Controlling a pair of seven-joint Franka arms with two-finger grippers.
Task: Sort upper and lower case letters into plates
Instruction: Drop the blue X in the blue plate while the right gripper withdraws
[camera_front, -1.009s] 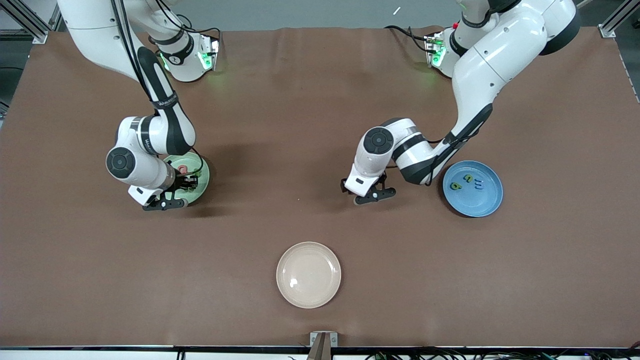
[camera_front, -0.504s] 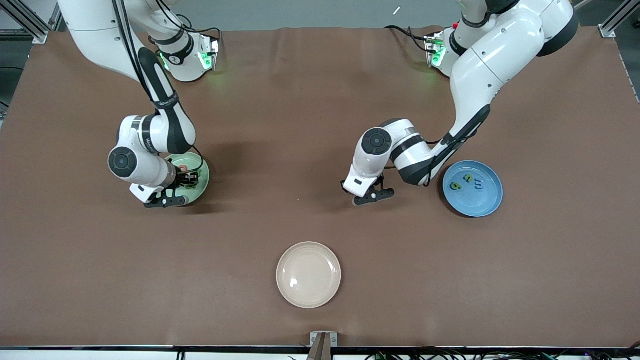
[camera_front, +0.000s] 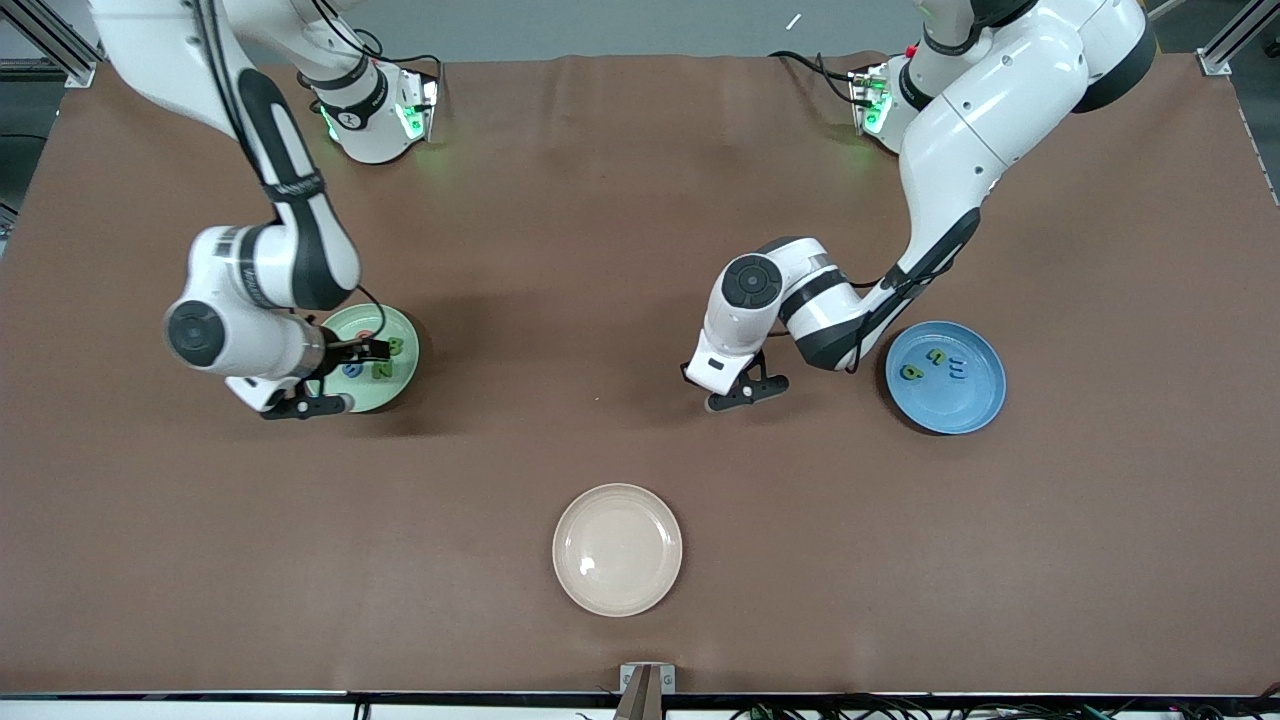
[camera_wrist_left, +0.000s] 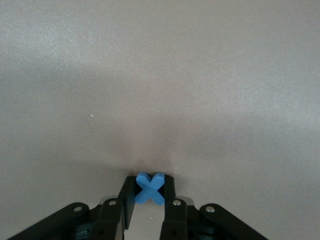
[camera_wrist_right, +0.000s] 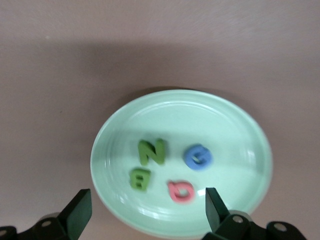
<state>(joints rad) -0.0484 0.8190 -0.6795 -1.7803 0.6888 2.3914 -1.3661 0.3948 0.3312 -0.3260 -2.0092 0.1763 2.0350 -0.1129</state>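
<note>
We see the left tool (camera_wrist_left: 148, 202) down at the bench (camera_front: 620, 250), between the two arms' ends and just beside the blue plate (camera_front: 975, 400). Its fingers (camera_wrist_left: 126, 192) are clamped on the blue x (camera_wrist_left: 149, 188), which sits between the tips right at the brown surface. In the front view the tool's body hides the letter.

The right tool (camera_wrist_right: 145, 210) hangs over the light green plate (camera_front: 400, 385), which lies toward the right arm's end of the bench. Its fingers (camera_wrist_right: 80, 210) are spread wide apart and hold nothing. In that plate we count four letters: the green N (camera_wrist_right: 151, 152), the green B (camera_wrist_right: 140, 178), the blue G (camera_wrist_right: 198, 157) and the pink Q (camera_wrist_right: 181, 191), all lying flat and close together, N not quite touching B.

The blue plate lies toward the left arm's end and carries three small letters: a green b (camera_front: 911, 373), a green n (camera_front: 937, 356) and a blue m (camera_front: 958, 369), near one another but apart.

A cream plate (camera_front: 575, 580) sits nearer the front camera than both, roughly midway between them.
</note>
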